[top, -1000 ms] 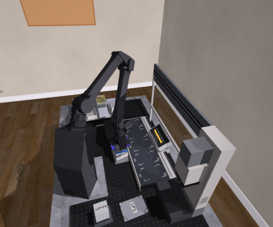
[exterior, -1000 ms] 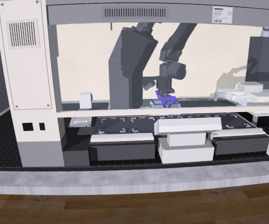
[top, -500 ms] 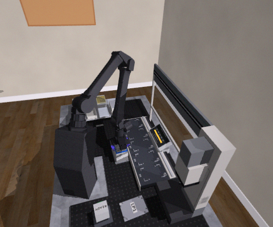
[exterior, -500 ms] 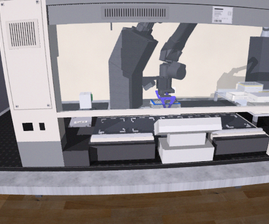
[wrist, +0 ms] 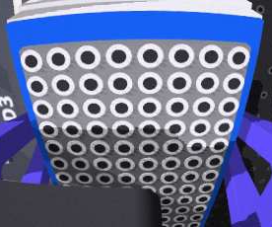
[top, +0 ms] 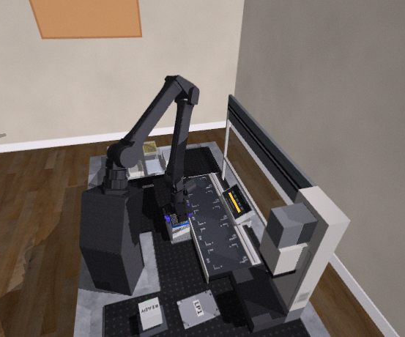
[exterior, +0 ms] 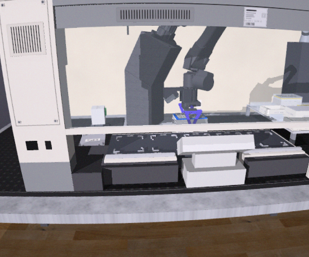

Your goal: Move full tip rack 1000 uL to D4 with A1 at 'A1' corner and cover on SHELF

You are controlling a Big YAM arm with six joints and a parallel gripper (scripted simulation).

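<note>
the tip rack (wrist: 132, 104) fills the wrist view, a blue-rimmed block with pale rings in every place on a grey field, so it reads as full. it stands upright on a pale block just off the near edge of the deck (top: 223, 234), beside the deck and not on it, seen in the top view at (top: 180, 228). whether a clear cover is on it, i cannot tell from these views.

the gripper (exterior: 190, 115) is down on it from above, its purple fingers spread wide along the rack's two sides and clamped against it, so the pincer grips the tip rack across its width. from the exterior view the fingers splay out and reach the rack top (exterior: 190, 118).

the dark arm (top: 177, 146) folds high and drops straight down to the rack. the deck's white corner brackets (top: 217, 265) show bare in the top view.

off to the far end, the shelf (exterior: 283, 118) carries several pale boxes, one with a yellow top (exterior: 287, 98). near the front of the table, a white ready button (top: 150, 311) sits beside a grey plate marked lp1 (top: 198, 308).
</note>
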